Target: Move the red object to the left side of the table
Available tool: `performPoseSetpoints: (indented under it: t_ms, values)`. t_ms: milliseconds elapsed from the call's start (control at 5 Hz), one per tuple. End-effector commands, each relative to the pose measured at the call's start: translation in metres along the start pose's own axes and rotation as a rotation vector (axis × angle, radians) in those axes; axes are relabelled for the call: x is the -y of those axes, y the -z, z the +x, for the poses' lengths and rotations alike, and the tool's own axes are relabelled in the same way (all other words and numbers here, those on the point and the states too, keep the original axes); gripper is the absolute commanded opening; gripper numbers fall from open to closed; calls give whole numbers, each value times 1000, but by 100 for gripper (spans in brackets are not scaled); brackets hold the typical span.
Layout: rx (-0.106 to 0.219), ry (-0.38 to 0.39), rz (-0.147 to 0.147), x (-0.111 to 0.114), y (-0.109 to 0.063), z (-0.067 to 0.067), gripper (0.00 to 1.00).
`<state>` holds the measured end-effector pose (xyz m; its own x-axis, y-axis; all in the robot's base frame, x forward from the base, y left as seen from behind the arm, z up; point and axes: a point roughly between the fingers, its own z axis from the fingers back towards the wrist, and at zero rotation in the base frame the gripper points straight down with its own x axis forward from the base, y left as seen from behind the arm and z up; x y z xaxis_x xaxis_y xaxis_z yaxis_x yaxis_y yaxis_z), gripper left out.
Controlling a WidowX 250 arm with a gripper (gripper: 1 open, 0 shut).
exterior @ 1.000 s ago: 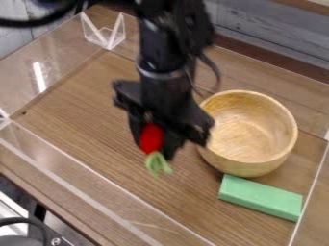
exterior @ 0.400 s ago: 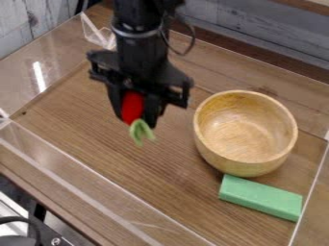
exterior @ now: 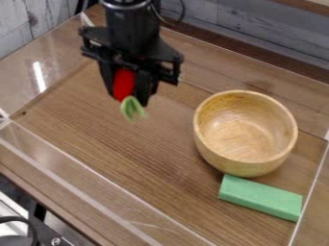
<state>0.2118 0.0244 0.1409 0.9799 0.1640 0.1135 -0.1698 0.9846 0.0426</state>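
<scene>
the black gripper is clamped across the small rounded red toy strawberry, leaf hanging below; seemingly light, rounded, possibly slippery.

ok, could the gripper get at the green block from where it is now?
Probably not yet: the gripper is shut on the red object, so it must set that down first. Otherwise the green block lies flat and uncovered beside the wooden bowl.
</scene>
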Motion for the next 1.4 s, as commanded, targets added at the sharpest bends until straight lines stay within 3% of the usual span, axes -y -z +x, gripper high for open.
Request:
performPoseSetpoints:
  t_ms: [0,200,800,1200]
  values:
    - [37,-27,10,-9,-16,5,0]
    - [37,-66,19,-17,-23,5,0]
    - [55,144,-7,14,-28,10,0]
    - [53,222,-14,14,-29,2,0]
